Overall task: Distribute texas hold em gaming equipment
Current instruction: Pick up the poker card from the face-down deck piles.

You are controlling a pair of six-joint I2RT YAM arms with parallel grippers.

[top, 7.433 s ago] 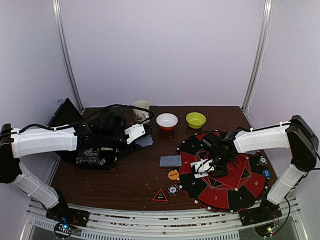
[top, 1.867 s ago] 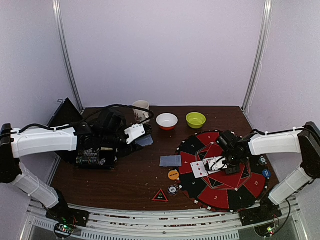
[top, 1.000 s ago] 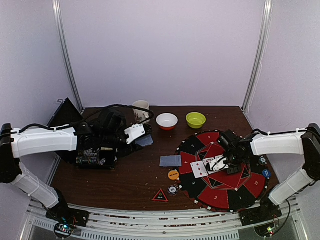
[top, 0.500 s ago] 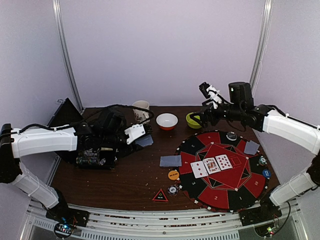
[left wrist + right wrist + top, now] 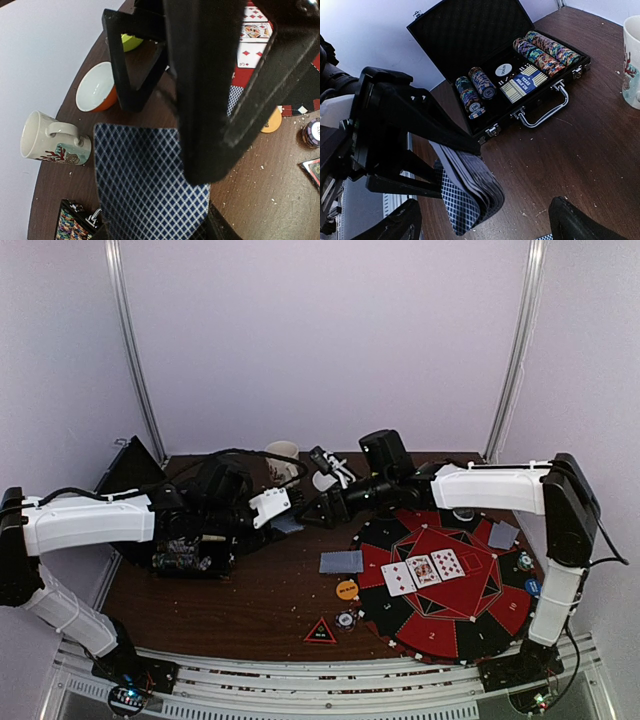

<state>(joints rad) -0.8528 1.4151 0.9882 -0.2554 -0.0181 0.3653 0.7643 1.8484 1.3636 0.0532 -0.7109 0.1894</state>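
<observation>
My left gripper (image 5: 285, 516) is shut on a deck of blue-grey-backed playing cards (image 5: 150, 185), held on edge above the table left of centre. My right gripper (image 5: 322, 490) is open and reaches in from the right. In the right wrist view the deck (image 5: 470, 192) hangs between that gripper's spread fingertips (image 5: 572, 222), untouched. Three face-up cards (image 5: 423, 570) lie in a row on the red-and-black round mat (image 5: 440, 625). One face-down card (image 5: 341, 562) lies at the mat's left edge, another (image 5: 503, 534) at its right. An orange disc (image 5: 347, 590), a black-and-white chip (image 5: 346, 620) and the red-edged triangular marker (image 5: 320, 631) sit near the front.
An open black case (image 5: 510, 75) with stacked chips lies at the left under my left arm. The cream mug (image 5: 50, 142), the white bowl (image 5: 97, 92) and the green bowl (image 5: 131, 42) stand along the back. A blue disc (image 5: 532, 587) lies at the mat's right rim.
My right gripper has opened and left the mat, where a third face-up card now lies, then swung up and left to the deck. The left arm has not moved.
</observation>
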